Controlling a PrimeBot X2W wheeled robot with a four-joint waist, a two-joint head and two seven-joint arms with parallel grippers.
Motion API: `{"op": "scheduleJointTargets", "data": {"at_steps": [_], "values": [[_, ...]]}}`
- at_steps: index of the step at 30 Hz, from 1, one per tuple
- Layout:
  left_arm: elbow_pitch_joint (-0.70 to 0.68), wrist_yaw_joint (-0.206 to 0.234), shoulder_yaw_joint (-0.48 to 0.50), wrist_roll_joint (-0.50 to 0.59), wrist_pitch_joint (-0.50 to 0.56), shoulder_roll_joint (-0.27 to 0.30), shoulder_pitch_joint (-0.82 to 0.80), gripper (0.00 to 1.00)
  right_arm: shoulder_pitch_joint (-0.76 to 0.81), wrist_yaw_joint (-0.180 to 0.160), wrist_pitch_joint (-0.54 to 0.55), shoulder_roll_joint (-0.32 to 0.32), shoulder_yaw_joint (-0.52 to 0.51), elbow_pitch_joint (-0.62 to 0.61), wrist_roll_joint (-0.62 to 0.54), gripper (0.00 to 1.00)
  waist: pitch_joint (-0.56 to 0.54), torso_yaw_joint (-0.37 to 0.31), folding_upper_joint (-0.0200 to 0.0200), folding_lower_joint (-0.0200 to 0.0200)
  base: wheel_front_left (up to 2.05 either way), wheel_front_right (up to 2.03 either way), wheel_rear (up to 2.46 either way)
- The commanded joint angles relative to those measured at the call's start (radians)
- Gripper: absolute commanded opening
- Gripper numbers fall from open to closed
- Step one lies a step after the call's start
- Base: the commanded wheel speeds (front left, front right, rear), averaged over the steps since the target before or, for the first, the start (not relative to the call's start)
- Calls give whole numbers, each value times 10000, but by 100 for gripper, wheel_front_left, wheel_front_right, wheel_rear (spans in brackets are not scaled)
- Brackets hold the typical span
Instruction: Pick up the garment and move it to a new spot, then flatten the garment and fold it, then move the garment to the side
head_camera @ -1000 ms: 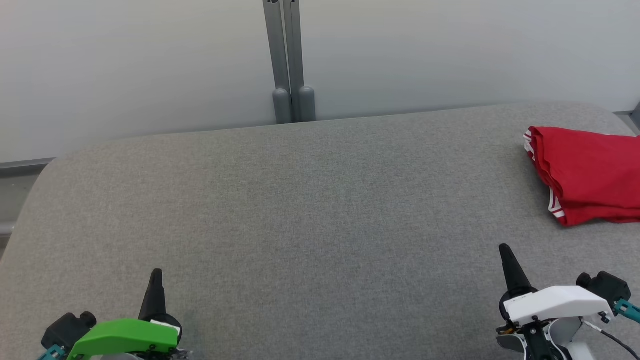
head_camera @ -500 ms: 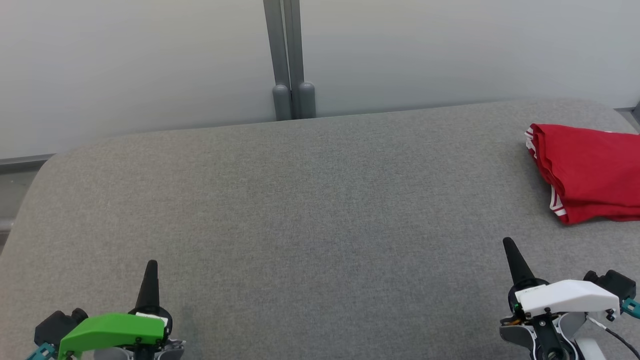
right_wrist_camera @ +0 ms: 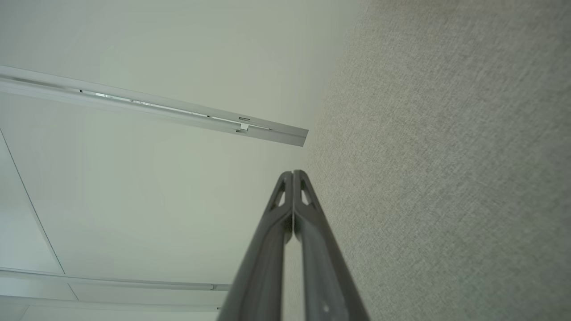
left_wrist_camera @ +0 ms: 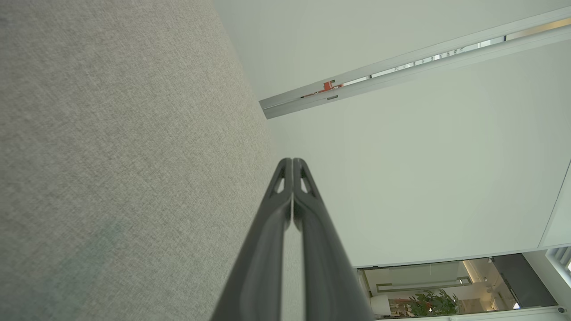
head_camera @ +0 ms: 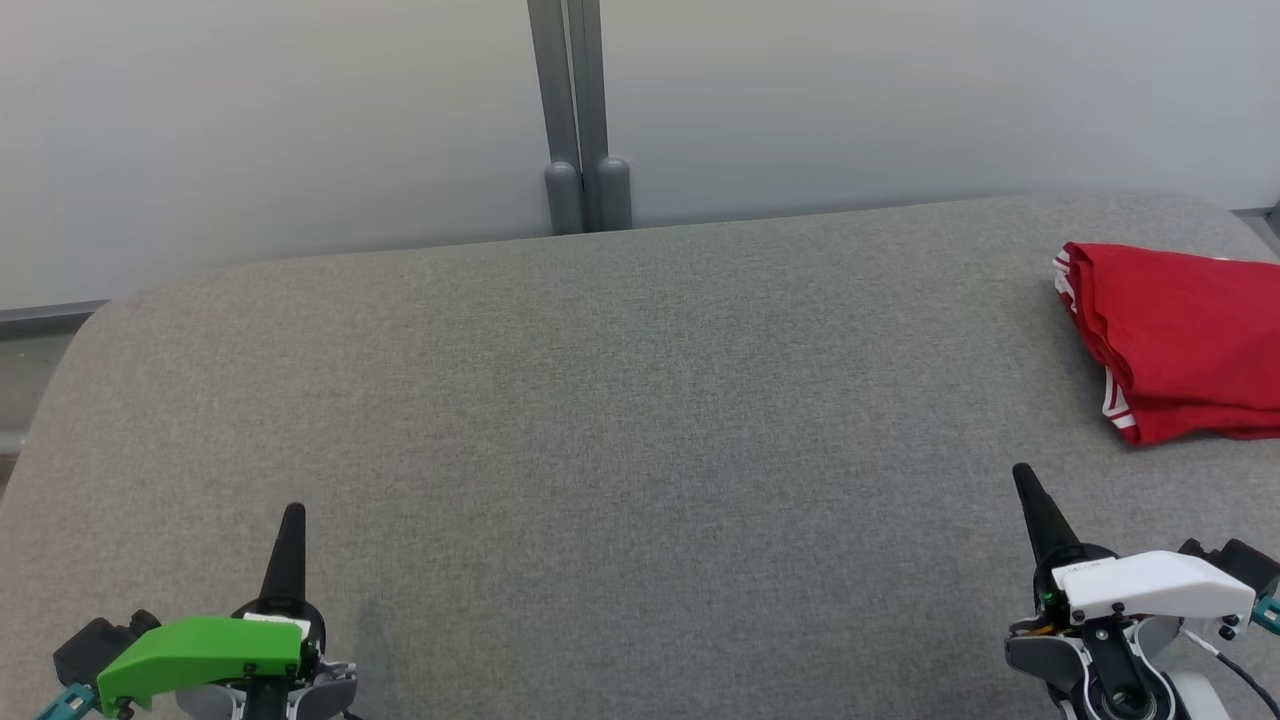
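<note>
**Q:** What changed?
**A:** Little. The head view drifted slightly. The left tool (head_camera: 291,515), at 8 o'clock, and the right tool (head_camera: 1022,475), at 4 o'clock, stay pinched shut and empty.
**Q:** And the garment?
**A:** The red garment (head_camera: 1180,340) lies folded at 3 o'clock on the grey surface (head_camera: 640,400). The task looks complete.

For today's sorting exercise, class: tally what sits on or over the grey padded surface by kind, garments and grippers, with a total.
Garments: 1, the red garment, folded, lying at the right.
Grippers: 2, the left gripper and the right gripper, both shut and empty.
Total: 3
</note>
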Motion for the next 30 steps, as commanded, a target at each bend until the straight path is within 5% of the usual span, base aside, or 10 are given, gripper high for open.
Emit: {"op": "scheduleJointTargets", "data": {"at_steps": [1,30], "values": [[-101,-86,71,-273,57,52,-260,0,-209,7,62,-51,-56,-120,252,0,11,1,0,0,0,0,0],[-271,-327,459,-2256,653,64,-488,0,-331,7,659,-59,-394,-275,2347,0,210,20,0,0,0,0,0]]}}
